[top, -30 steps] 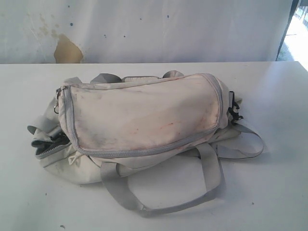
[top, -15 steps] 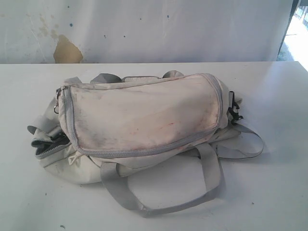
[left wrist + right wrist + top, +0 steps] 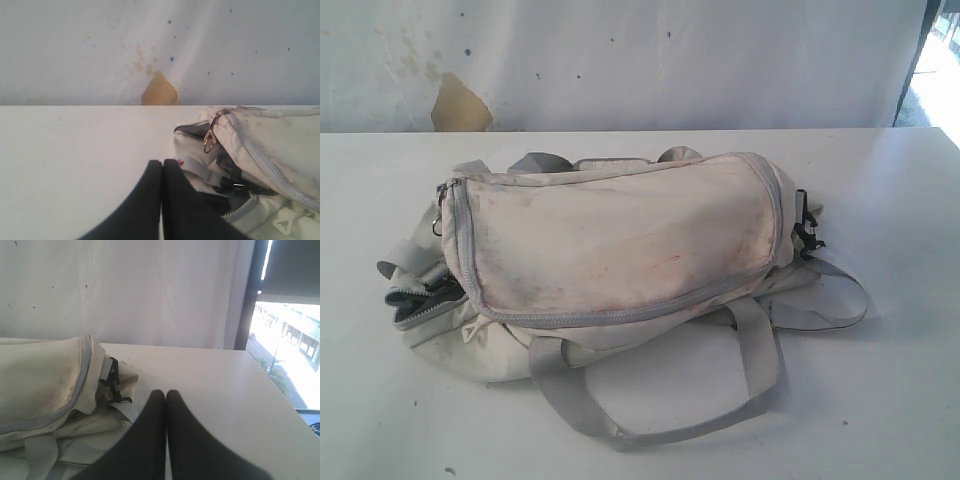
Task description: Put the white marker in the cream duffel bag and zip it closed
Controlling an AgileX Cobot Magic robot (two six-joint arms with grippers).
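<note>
The cream duffel bag [image 3: 620,240] lies on its side across the middle of the white bench [image 3: 890,400]. Its broad panel, smudged with red and grey, faces up. A grey zip [image 3: 620,315] runs around that panel and looks undone along the near edge. At the bag's left end a smaller opening [image 3: 420,298] gapes, with a dark lining inside. What lies in it is too dim to make out. A grey carry strap [image 3: 570,405] loops out over the bench in front of the bag, and black clips [image 3: 806,232] hang at its right end. The left claw [image 3: 161,167] has its two black fingers pressed together with nothing between them. It sits well above the bench, short of the open left end, where a metal ring pull [image 3: 209,145] dangles from the zip. The claw does not touch the fabric there. The right claw [image 3: 165,396] is likewise closed on nothing. It hangs over bare bench toward the bag's right end, well short of the black clips. Behind the bench stands a pale wall [image 3: 650,60] with a tan patch [image 3: 460,105].
</note>
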